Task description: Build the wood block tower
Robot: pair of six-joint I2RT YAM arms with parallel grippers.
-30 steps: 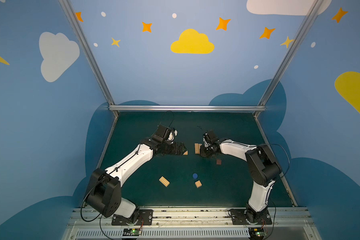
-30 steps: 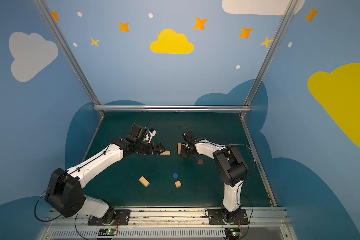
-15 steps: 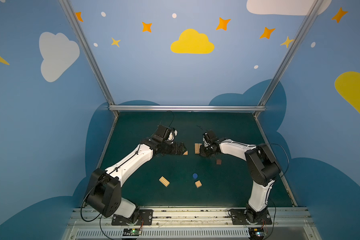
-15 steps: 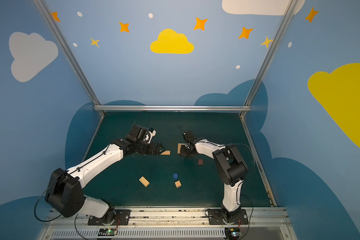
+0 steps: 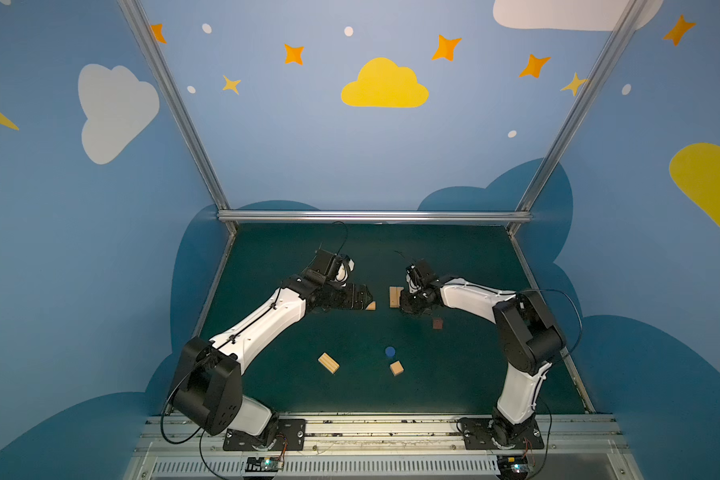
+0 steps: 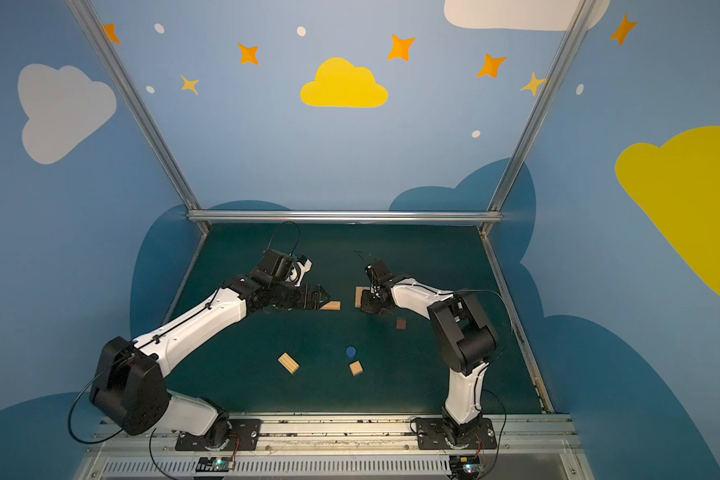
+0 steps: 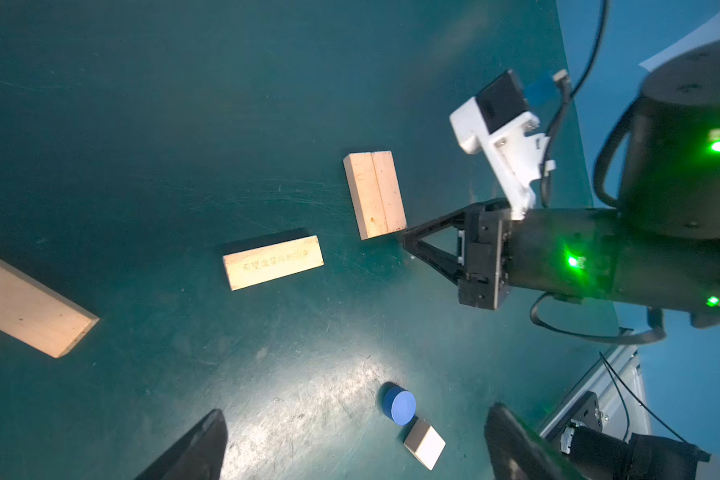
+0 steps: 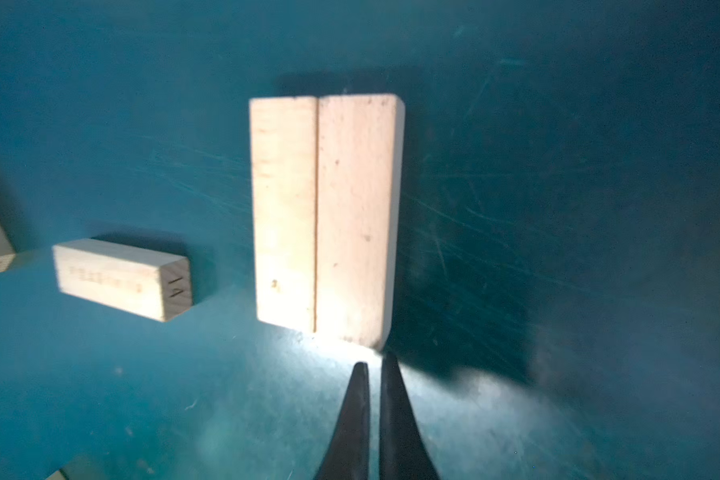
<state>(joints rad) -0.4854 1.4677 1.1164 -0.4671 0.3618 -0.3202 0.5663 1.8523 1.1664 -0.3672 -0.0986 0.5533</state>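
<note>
At the middle of the dark green table (image 5: 454, 382), the right gripper (image 8: 374, 362) has its two black fingers (image 8: 395, 415) pressed together on nothing, the tips just short of one end of two light tan wooden bars (image 8: 325, 216) that lie flat, side by side and touching; whether the tips touch the wood I cannot tell; just beside that pair, apart from it and crosswise to it, lies a single light tan wooden bar with printed characters (image 7: 273, 262); the left gripper (image 5: 366, 297) hangs low at that bar's other side, jaws spread wide and empty; farther out, near the right arm (image 5: 474, 297), sits a dark reddish-brown wooden cube (image 5: 437, 323); toward the front rail (image 5: 371, 428) a blue round wooden piece (image 5: 390, 351) stands just beside a small tan wooden cube (image 5: 396, 368); well to their left lies a tan oblong wooden block (image 5: 328, 363), alone.
</note>
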